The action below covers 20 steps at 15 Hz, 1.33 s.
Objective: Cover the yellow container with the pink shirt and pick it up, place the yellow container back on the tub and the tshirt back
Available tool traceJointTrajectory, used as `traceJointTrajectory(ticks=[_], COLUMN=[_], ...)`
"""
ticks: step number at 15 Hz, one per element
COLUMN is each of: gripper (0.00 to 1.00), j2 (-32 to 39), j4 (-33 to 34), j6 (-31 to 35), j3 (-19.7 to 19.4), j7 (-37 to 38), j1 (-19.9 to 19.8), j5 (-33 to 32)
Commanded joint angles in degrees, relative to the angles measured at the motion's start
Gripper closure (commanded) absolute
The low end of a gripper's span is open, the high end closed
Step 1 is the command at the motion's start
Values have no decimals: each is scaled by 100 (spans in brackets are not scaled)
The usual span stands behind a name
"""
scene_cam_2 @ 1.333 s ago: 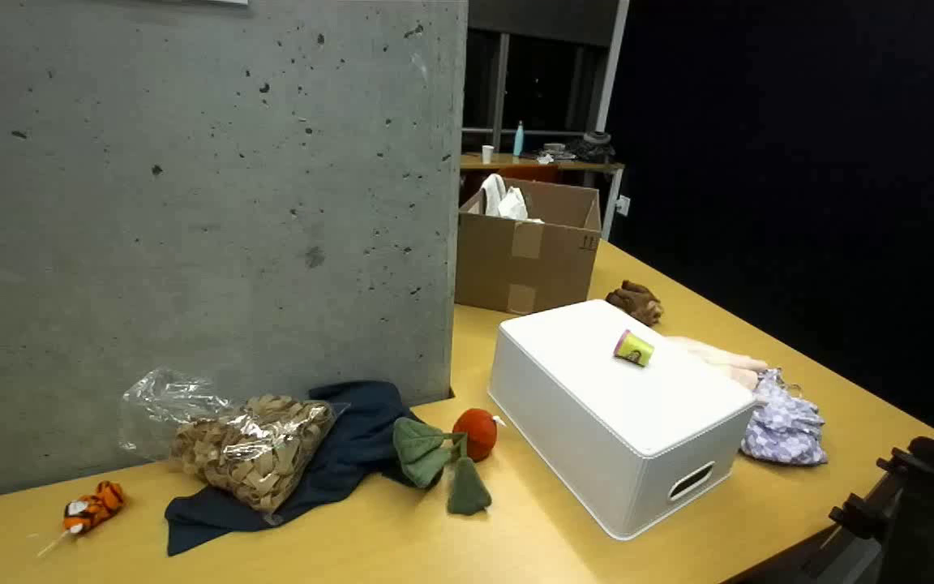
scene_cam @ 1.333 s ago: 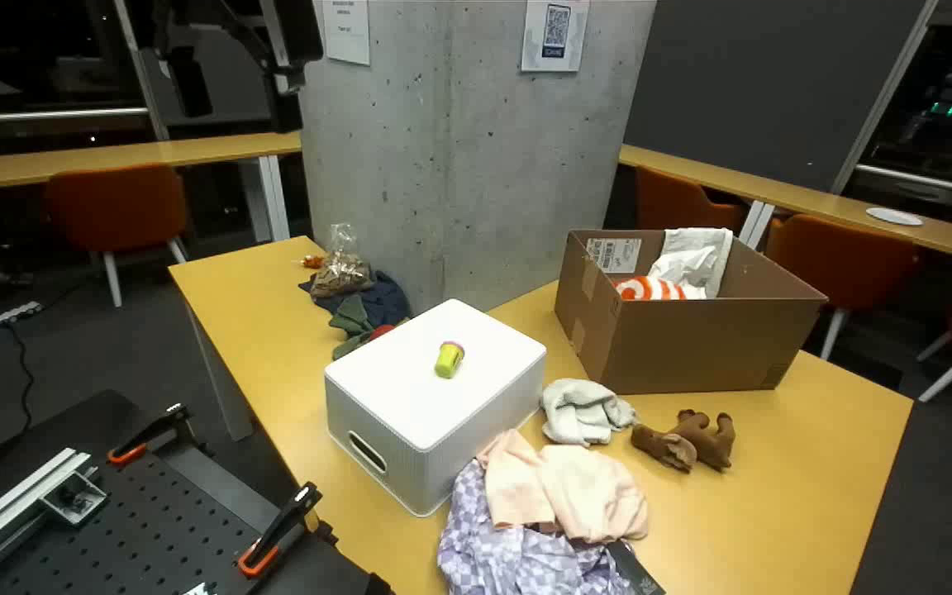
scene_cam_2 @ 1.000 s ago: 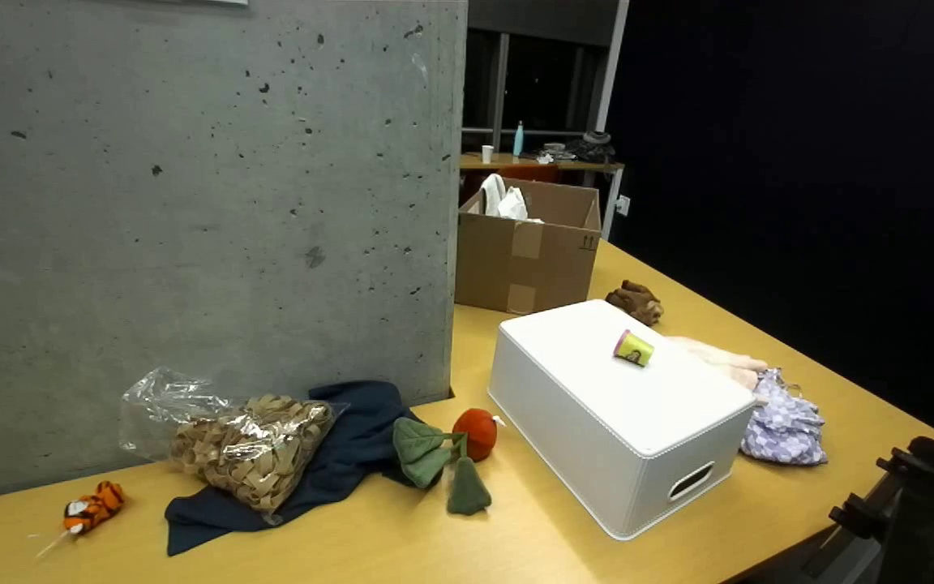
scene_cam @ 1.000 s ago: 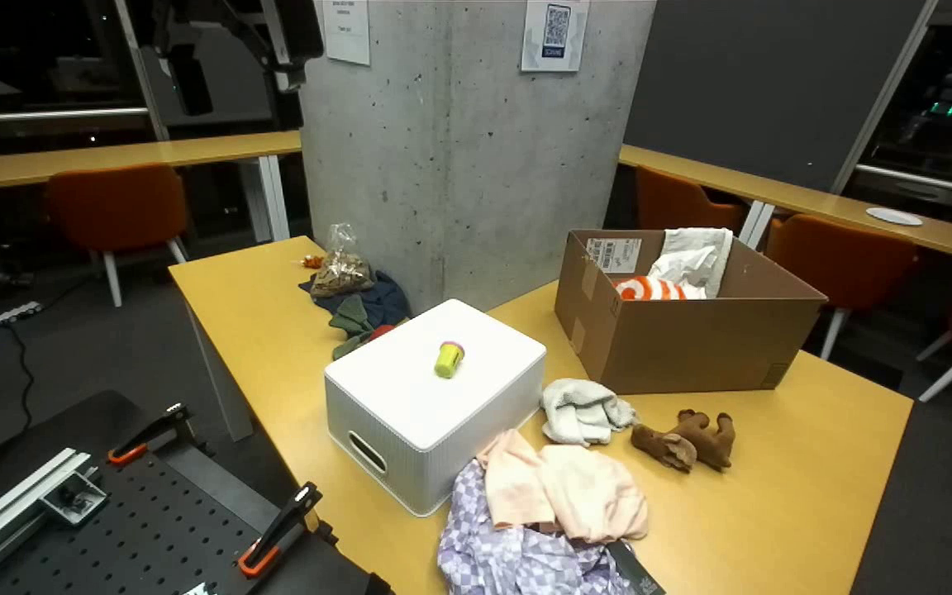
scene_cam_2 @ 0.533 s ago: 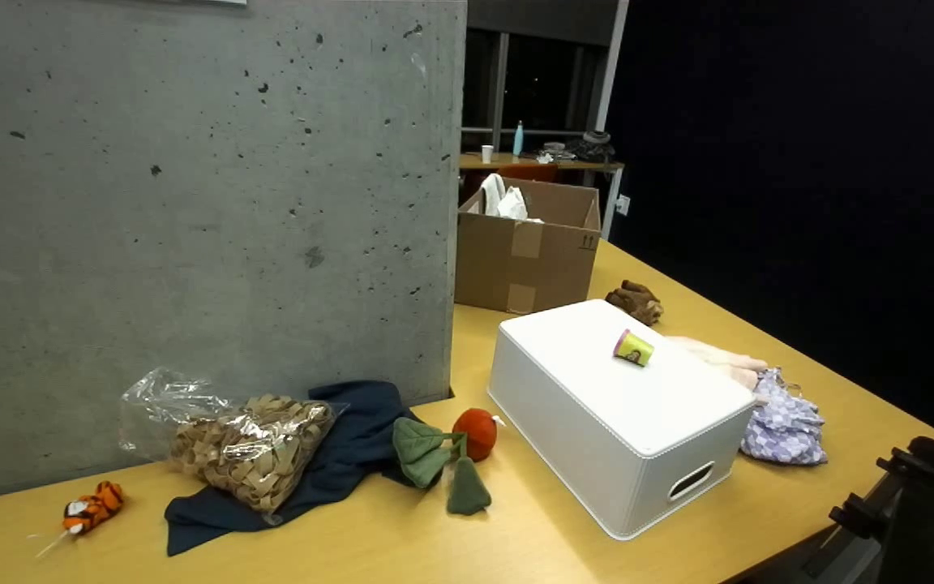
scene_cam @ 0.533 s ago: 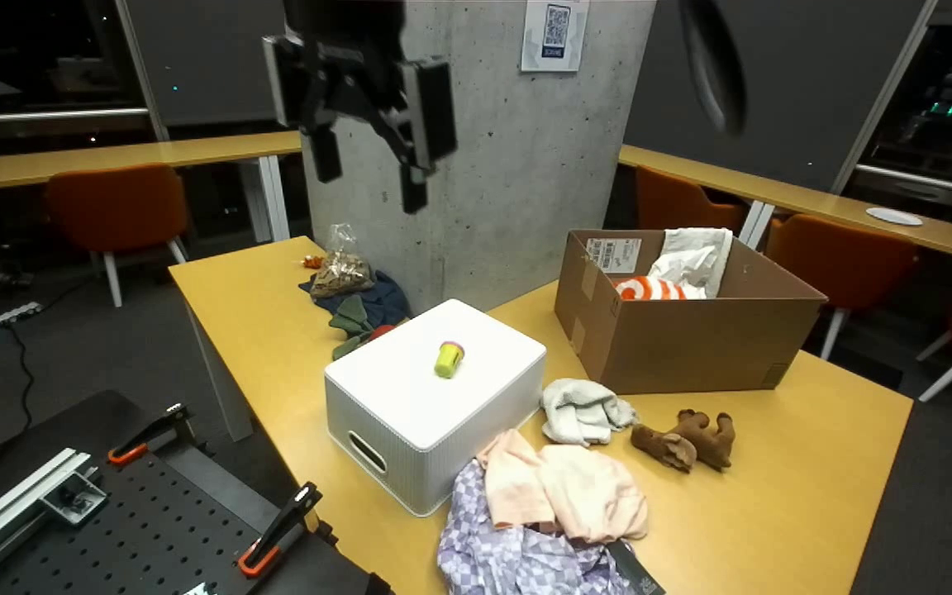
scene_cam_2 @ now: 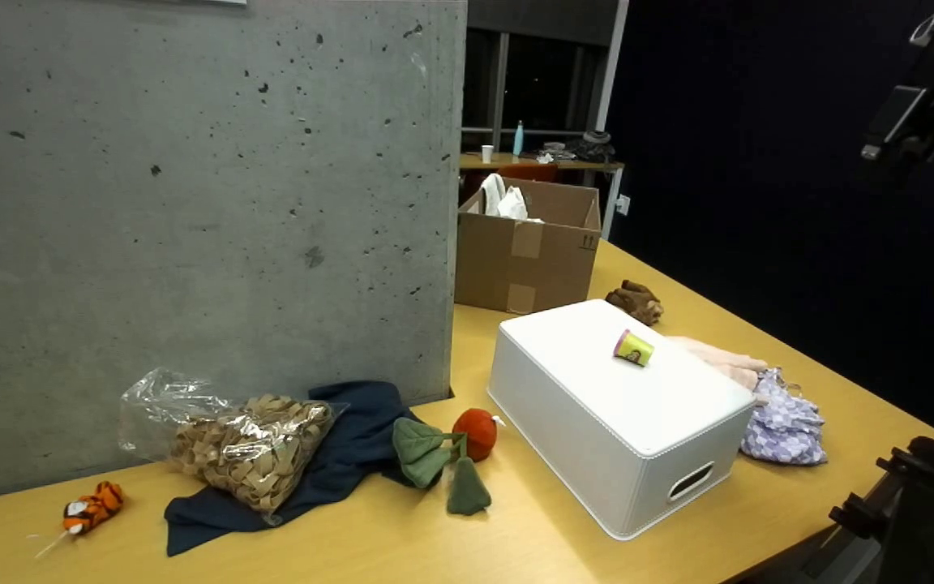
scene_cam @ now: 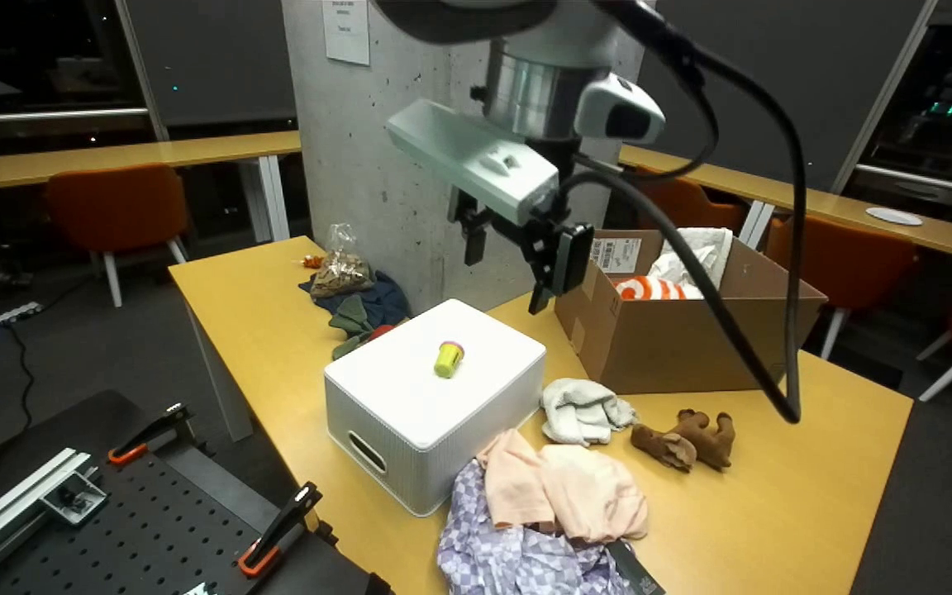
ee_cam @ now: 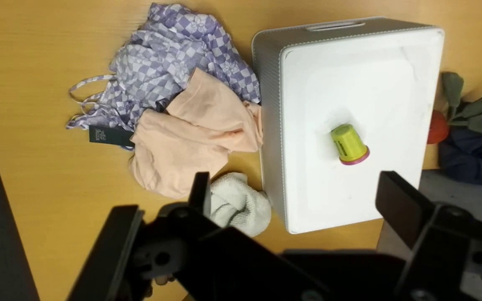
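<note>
The yellow container point(ee_cam: 349, 144), a small yellow-green pot with a pink rim, lies on its side on the white lid of the tub point(scene_cam: 406, 405). Crumpled on the table against the tub's side is the pink shirt point(ee_cam: 191, 138), partly on top of a purple checked cloth. My gripper point(scene_cam: 507, 273) hangs in the air above the tub's level, towards the cardboard box in an exterior view. In the wrist view, the gripper point(ee_cam: 294, 182) has its fingers wide apart and holds nothing. Neither container nor shirt is touched.
A grey-white cloth point(ee_cam: 241, 205) and a brown plush toy point(scene_cam: 687, 440) lie near the shirt. The cardboard box point(scene_cam: 691, 347) stands behind them, by the concrete pillar point(scene_cam_2: 207, 203). Beyond the tub are a plush with green leaves point(scene_cam_2: 451, 462), a navy cloth point(scene_cam_2: 353, 454) and a bagged item point(scene_cam_2: 256, 446).
The arm has swung into the exterior views, moving right and lower, with the gripper now above the table. The container, shirt and tub have stayed in place.
</note>
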Motion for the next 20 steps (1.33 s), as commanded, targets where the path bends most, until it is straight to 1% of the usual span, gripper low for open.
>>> traceJointTrajectory(ticks=[1,5,9,12,15,16,17,20], gripper=[0,0,0,0,0,0,0,0], j2=[1457,2727,3932,4756,5470,5696,5939,6536], j4=[1386,2555,3662,4484,5303,5580,5915,6748], j6=[-301,-350,-264,-158,-80,-58,-113,-199], j3=[459,866,1249,1449,1502,1500,1378,1356], j7=[340,1007,1462,1798,2194,2351,2428,2764], j1=[-606,-1111,-1422,-1446,-1409,-1381,-1320,-1350], j5=[357,231,222,148,50,9,75,70])
